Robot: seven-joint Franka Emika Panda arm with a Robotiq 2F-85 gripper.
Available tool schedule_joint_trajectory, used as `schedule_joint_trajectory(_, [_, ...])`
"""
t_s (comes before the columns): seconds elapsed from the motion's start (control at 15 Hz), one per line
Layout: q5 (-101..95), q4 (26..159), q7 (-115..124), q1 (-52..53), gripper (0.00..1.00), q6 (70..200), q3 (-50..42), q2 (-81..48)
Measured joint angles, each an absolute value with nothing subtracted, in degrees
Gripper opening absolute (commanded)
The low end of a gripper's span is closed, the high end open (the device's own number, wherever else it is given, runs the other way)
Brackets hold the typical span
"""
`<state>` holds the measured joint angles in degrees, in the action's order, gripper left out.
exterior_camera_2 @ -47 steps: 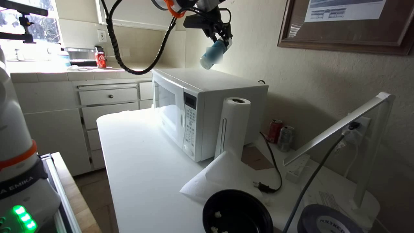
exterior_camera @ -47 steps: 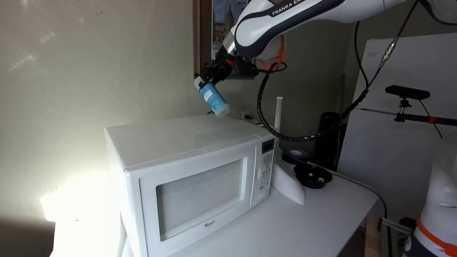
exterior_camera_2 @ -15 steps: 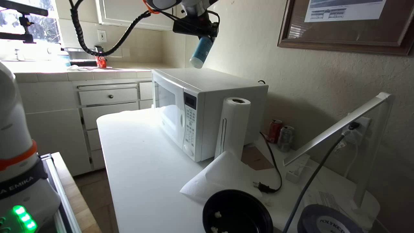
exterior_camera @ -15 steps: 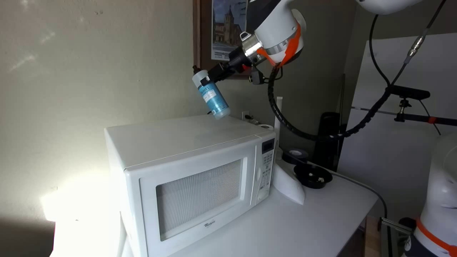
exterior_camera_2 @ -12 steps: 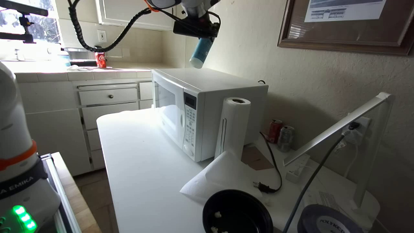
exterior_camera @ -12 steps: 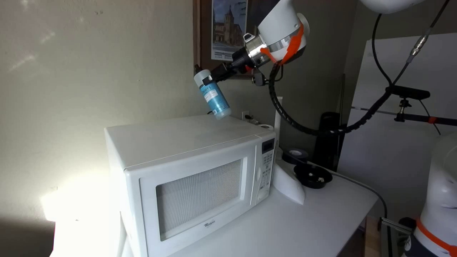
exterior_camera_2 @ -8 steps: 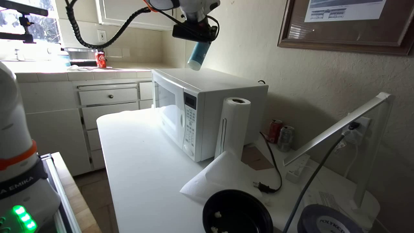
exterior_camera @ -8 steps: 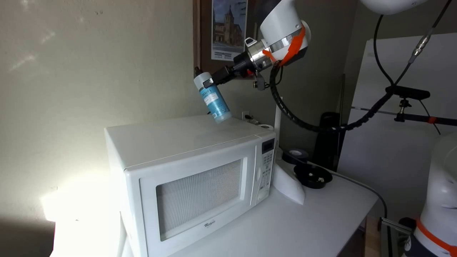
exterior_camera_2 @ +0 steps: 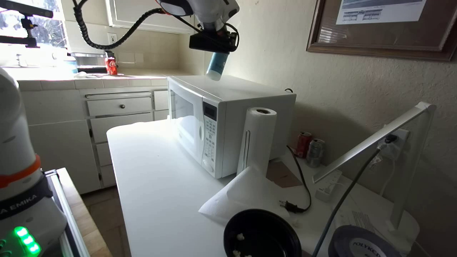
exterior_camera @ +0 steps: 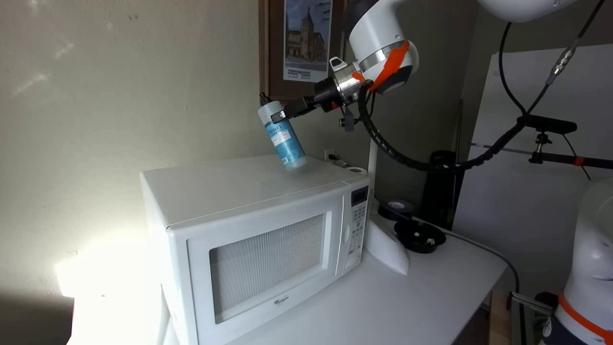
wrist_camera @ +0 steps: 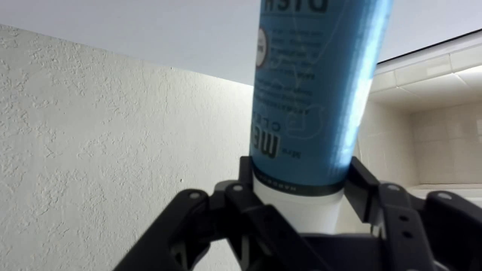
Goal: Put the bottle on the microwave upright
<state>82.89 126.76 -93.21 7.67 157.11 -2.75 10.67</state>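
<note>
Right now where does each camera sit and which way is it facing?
Wrist view: mounted behind the tool, facing the bottle it grips, wall beyond; no other robot part shows.
An exterior view: near the bowl, facing past the paper towel roll toward the kitchen counter; arm and base show, tool mostly hidden.
An exterior view: in front of the microwave, facing it at an angle; arm, tool and base show.
Both exterior views share the microwave, bottle and bowl.

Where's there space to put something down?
Bare: the table in front of the microwave, up to the paper sheet; the microwave's top, though the bottle hangs above. Crowded: by the microwave's button end, with paper roll, bowl and plug.
</note>
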Motion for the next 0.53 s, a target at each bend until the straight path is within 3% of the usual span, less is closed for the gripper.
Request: schedule_joint_trajectory(0.53, [98.32, 127.83, -109.90, 8.01, 0.35, 154.99, -2.98, 10.58])
